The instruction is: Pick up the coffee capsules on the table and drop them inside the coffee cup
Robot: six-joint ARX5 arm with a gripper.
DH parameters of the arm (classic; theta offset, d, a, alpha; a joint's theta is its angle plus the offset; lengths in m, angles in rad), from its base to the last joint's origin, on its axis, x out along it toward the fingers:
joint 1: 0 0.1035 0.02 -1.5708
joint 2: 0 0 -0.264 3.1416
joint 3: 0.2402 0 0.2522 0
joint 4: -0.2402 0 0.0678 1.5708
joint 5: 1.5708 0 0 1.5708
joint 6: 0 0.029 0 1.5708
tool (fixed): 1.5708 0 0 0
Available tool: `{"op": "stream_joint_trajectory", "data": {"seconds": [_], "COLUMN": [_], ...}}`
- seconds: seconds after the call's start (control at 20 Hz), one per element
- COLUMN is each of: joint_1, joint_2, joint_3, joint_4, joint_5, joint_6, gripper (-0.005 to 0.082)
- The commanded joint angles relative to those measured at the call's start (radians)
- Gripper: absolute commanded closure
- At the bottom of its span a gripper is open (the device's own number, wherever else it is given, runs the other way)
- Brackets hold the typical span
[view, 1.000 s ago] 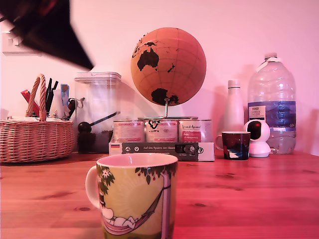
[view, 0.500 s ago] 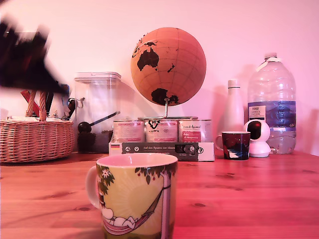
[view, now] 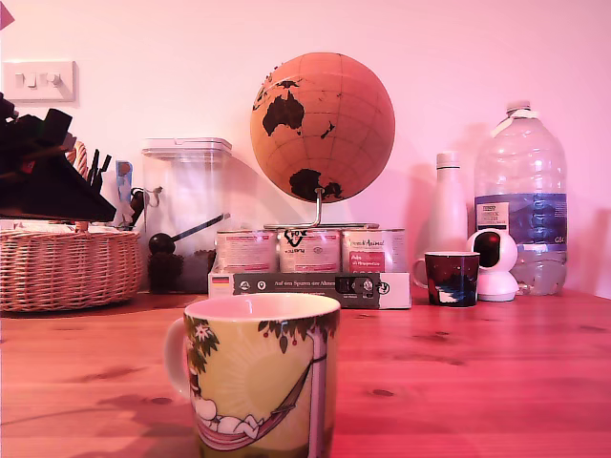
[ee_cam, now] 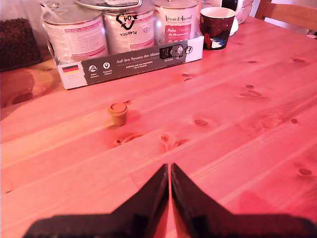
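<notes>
End effector (ee_cam: 170,171): two dark fingers pressed together with only a hairline slit between the tips, holding nothing, raised above bare wood and clear of every object. In the exterior view its dark body appears at the far left (view: 43,172), in front of the wicker basket (view: 72,267) and above the surface.

Coffee capsule (ee_cam: 118,113) — a small tapered pod that looks tan-orange in the wrist view. It stands on its end on the surface (ee_cam: 237,124), long axis vertical, one flat round face turned upward; whether this is the rim end or the base cannot be told. It sits alone, near the front of the dark cardboard tray (ee_cam: 131,62) of cans but not touching it, and well ahead of the fingertips. It does not show in the exterior view.

Coffee cup (view: 260,377) — a large yellow-green mug with a hammock drawing, upright in the foreground of the exterior view, opening upward, handle toward the exterior view's left. It lies outside the wrist view.

Background: three cans (view: 310,250) in the tray under a cork globe (view: 323,126); a clear canister (view: 186,215) with a scoop; a small dark espresso cup (ee_cam: 216,27); a white bottle (view: 447,205); a large water bottle (view: 520,200); a small white camera (view: 494,262).
</notes>
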Motion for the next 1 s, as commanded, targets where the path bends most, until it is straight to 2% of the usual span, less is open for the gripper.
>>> {"op": "stream_joint_trajectory", "data": {"seconds": [0.0,0.1,0.15,0.2,0.3,0.5,0.95], "joint_1": [0.001,0.002,0.002,0.002,0.002,0.004,0.004], "joint_2": [-0.001,0.000,0.003,0.008,0.027,0.091,0.349], "joint_3": [-0.005,-0.005,-0.005,-0.005,-0.005,-0.005,-0.005], "joint_4": [0.000,-0.007,-0.014,-0.013,0.002,0.050,0.343], "joint_5": [-0.002,-0.007,-0.006,-0.008,-0.010,-0.018,-0.018], "joint_6": [-0.003,-0.002,-0.002,0.000,0.016,0.018,0.024], "gripper": [0.0683,0.0258,0.0106,0.0063,0.0062,0.0062,0.0062]}}
